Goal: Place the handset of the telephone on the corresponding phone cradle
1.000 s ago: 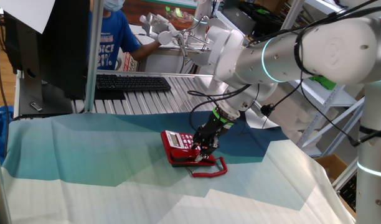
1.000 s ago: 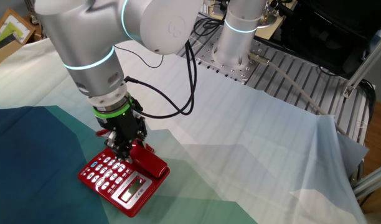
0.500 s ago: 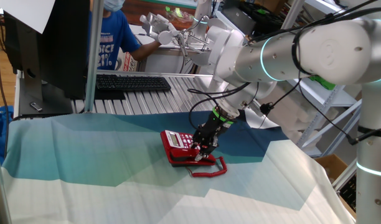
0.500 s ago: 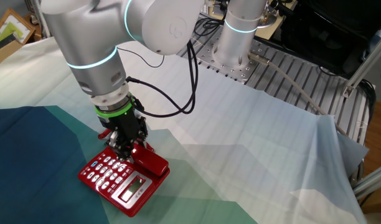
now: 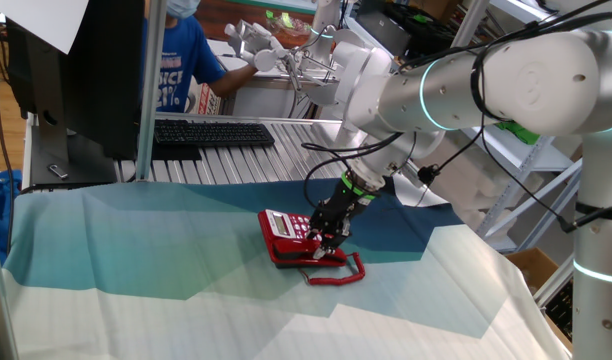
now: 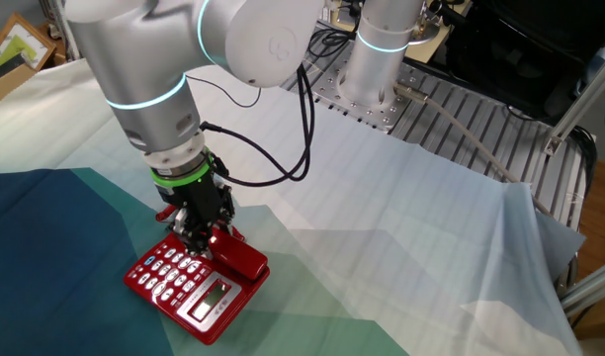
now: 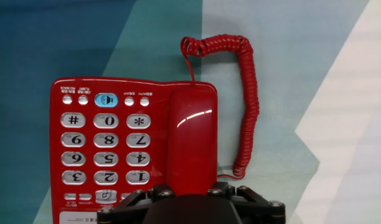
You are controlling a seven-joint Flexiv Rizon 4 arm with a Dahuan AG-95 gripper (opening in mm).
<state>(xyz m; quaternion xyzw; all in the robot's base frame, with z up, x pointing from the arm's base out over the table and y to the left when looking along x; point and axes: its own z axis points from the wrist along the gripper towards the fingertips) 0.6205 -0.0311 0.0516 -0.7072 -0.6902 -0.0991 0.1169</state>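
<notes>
Lying in the long recessed cradle strip (image 7: pixel 206 99) at the centre of the hand view, the glossy red plastic handset (image 7: pixel 191 140) sat beside the white-grey keypad of the small red desk telephone (image 7: pixel 94 149). Its red coiled cord (image 7: pixel 246 106) looped to the upper right over the blue and white cloth (image 6: pixel 411 267). The black two-finger gripper (image 6: pixel 197 237) hovered over the handset; whether its fingers gripped it could not be told.
</notes>
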